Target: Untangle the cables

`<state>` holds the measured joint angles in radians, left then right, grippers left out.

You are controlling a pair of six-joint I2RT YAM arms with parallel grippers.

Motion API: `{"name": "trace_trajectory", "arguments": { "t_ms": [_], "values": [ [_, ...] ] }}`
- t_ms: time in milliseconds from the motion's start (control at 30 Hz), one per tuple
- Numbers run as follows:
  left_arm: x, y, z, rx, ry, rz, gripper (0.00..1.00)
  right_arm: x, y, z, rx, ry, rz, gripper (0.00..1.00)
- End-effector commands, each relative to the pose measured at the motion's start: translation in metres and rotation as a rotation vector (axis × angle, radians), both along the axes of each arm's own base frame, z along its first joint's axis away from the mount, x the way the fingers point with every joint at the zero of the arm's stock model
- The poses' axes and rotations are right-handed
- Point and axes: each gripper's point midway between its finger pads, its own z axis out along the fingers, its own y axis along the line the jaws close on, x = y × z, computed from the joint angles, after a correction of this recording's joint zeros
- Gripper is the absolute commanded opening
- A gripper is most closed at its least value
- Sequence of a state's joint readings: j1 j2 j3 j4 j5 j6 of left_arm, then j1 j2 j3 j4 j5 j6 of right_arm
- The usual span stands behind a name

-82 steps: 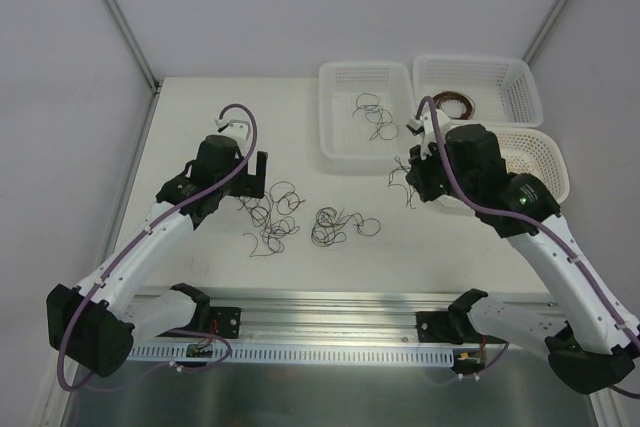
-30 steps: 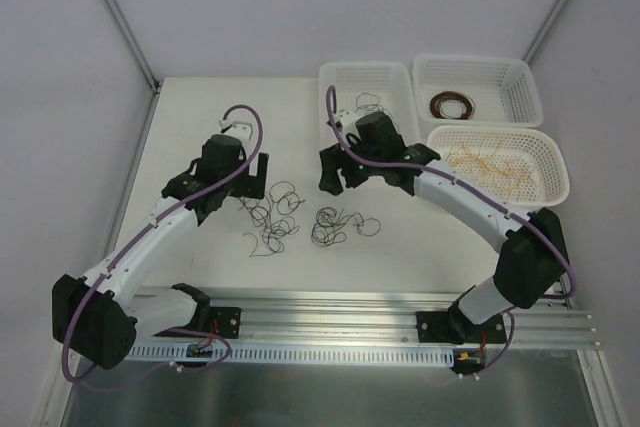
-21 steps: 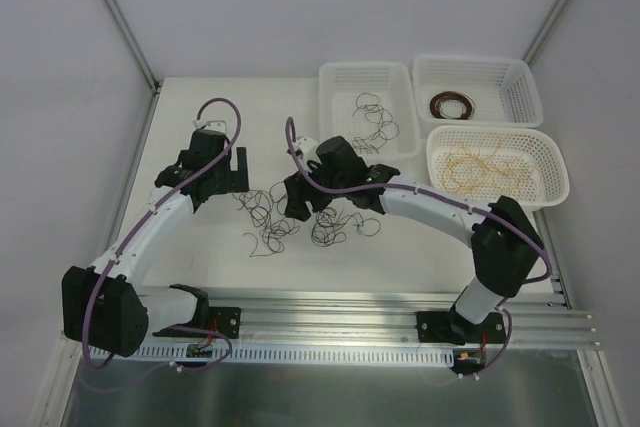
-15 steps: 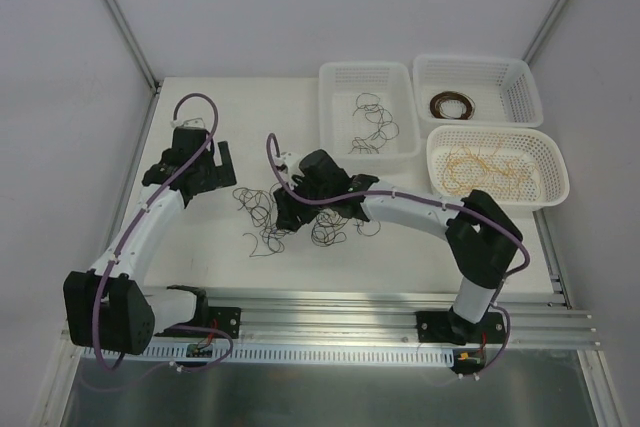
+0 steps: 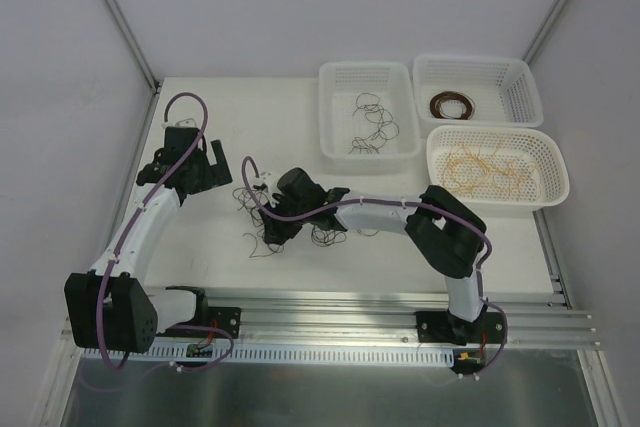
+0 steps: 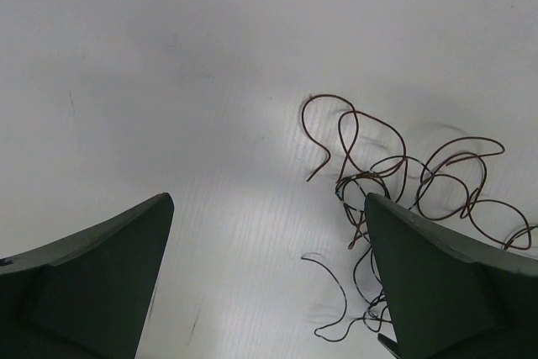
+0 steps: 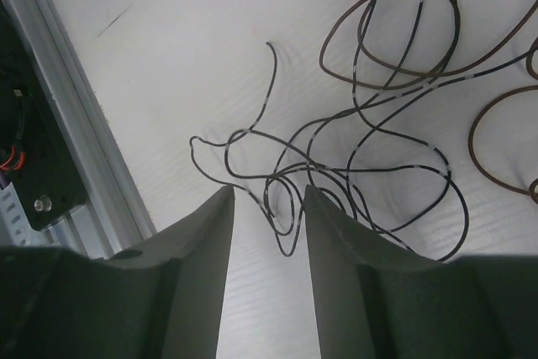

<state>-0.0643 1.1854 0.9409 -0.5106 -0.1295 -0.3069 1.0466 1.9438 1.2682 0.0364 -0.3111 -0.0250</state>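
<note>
While the loose cables (image 5: 322,235) lie in a thin tangle on the white tabletop (image 5: 230,107), just left of centre, both arms lean toward them from opposite sides. From its base at the near left corner, the left arm stretches up along the left edge, a purple hose (image 5: 182,99) arching over its wrist. The left pincer (image 5: 205,173) hangs released beside the tangle's left fringe. In the wrist view the left pincer (image 6: 269,208) stands wide apart over bare tabletop, with brown and black curls (image 6: 403,174) off to its right. The right arm folds at the elbow and reaches low across the tabletop to the left, so the right pincer (image 5: 276,225) sits in the tangle. Seen close, the right pincer (image 7: 267,196) is drawn nearly together with a narrow gap left; a black loop (image 7: 286,208) runs into that gap, but I cannot tell whether it is pinched. Three white baskets stand at the far right: one (image 5: 330,82) holds black cables, one (image 5: 520,72) a dark brown coil, one (image 5: 555,162) yellow-tan strands.
</note>
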Motion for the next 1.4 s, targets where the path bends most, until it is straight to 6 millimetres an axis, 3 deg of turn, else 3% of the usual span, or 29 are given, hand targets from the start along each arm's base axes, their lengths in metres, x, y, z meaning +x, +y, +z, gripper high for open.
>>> {"name": "trace_trajectory", "arguments": {
  "t_ms": [0,300,400,467,600,633,700,733,800,867,967,1100,1200,1367],
  "values": [
    [0.007,-0.004,0.012,-0.029,-0.028,0.003,0.99,0.010,0.022,0.010,0.063,-0.039,0.002,0.43],
    [0.008,-0.007,0.011,-0.040,-0.022,-0.015,0.99,0.018,0.020,-0.017,-0.018,-0.053,-0.017,0.44],
    [0.008,-0.008,0.011,-0.044,-0.020,-0.020,0.99,0.018,0.015,-0.022,-0.038,-0.062,-0.022,0.39],
    [0.008,-0.009,0.010,-0.045,-0.017,-0.025,0.99,0.016,0.010,-0.023,-0.048,-0.062,-0.021,0.28],
    [0.008,-0.012,0.010,-0.058,-0.014,-0.040,0.99,0.017,-0.003,0.006,-0.031,-0.119,-0.025,0.12],
    [0.008,-0.013,0.009,-0.063,-0.012,-0.044,0.99,0.019,-0.004,0.029,-0.003,-0.152,-0.026,0.08],
    [0.008,-0.015,0.009,-0.072,-0.010,-0.052,0.99,0.022,-0.016,0.045,-0.032,-0.198,-0.020,0.04],
    [0.009,-0.016,0.009,-0.076,-0.010,-0.055,0.99,0.022,-0.019,0.066,-0.010,-0.230,-0.018,0.02],
    [0.008,-0.017,0.009,-0.077,-0.008,-0.060,0.99,0.024,-0.030,0.087,-0.019,-0.272,-0.012,0.01],
    [0.008,-0.018,0.009,-0.082,-0.007,-0.067,0.99,0.028,-0.037,0.124,0.022,-0.308,-0.024,0.01],
    [0.008,-0.020,0.009,-0.090,-0.009,-0.074,0.99,0.032,-0.055,0.163,0.068,-0.305,-0.056,0.01],
    [0.008,-0.029,0.012,-0.126,-0.014,-0.110,0.99,0.039,-0.079,0.198,0.113,-0.323,-0.105,0.01],
    [0.005,-0.048,0.025,-0.209,-0.045,-0.188,0.99,0.040,-0.088,0.206,0.104,-0.358,-0.106,0.01],
    [-0.011,-0.099,0.068,-0.430,-0.256,-0.393,0.99,0.035,-0.095,0.200,0.076,-0.350,-0.088,0.01]
  ]
}}
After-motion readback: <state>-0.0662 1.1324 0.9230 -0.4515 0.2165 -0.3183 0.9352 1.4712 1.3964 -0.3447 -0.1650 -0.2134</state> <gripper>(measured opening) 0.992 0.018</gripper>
